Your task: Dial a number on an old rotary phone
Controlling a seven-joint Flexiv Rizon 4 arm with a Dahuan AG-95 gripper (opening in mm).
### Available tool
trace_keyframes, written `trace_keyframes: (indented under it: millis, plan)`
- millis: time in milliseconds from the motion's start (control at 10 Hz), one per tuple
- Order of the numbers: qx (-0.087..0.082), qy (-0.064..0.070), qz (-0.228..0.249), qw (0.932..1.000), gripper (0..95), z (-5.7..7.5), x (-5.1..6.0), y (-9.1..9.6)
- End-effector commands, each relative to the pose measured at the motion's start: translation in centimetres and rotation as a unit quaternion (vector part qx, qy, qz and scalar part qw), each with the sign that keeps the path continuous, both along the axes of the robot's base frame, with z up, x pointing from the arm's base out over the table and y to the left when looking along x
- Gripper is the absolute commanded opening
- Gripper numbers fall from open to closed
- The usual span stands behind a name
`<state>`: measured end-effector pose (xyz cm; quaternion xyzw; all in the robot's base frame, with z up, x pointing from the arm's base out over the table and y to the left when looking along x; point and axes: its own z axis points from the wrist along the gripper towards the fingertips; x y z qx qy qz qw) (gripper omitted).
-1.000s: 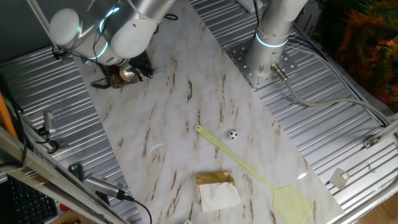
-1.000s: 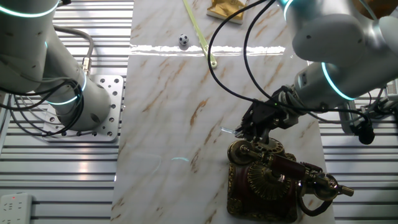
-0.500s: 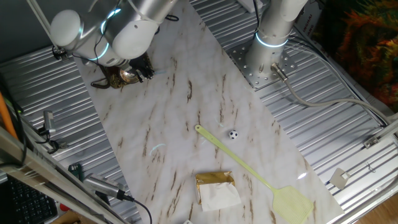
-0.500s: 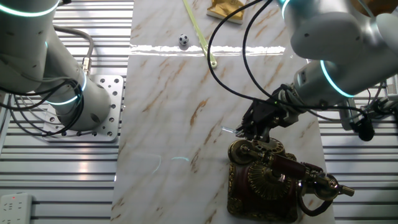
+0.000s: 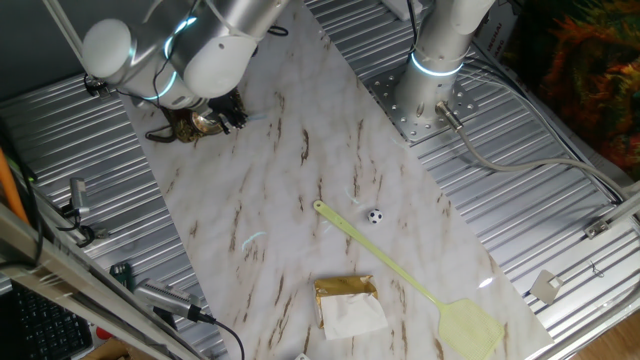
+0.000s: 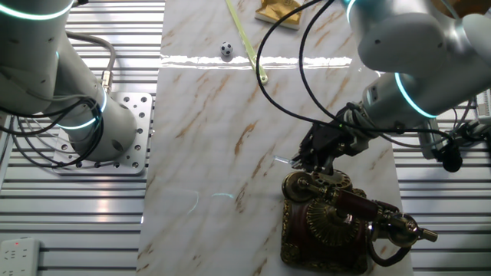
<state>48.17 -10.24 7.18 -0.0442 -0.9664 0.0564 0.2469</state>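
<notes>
The worktop (image 6: pixel 222 138) is looking like smooth pale marble with brown streaks, and it is shining where the light is hitting it. Ridged silvery metal (image 5: pixel 560 230) is lying on both sides. The old rotary phone (image 6: pixel 330 222) is gleaming like brass over glossy dark brown. The arm (image 6: pixel 414 46) is looking like smooth, shiny grey plastic or painted metal. The fly swatter (image 5: pixel 420 290) is looking like thin, pale yellow plastic.
</notes>
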Motion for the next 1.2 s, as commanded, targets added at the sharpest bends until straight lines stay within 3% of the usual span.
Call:
trace_keyframes:
  millis: [100, 1200]
  plan:
    - [0.004, -0.002, -0.002, 1.0000, 0.0, 0.0, 0.4, 0.0]
    - [0.003, -0.008, -0.005, 1.0000, 0.0, -0.6, 1.4, 0.3]
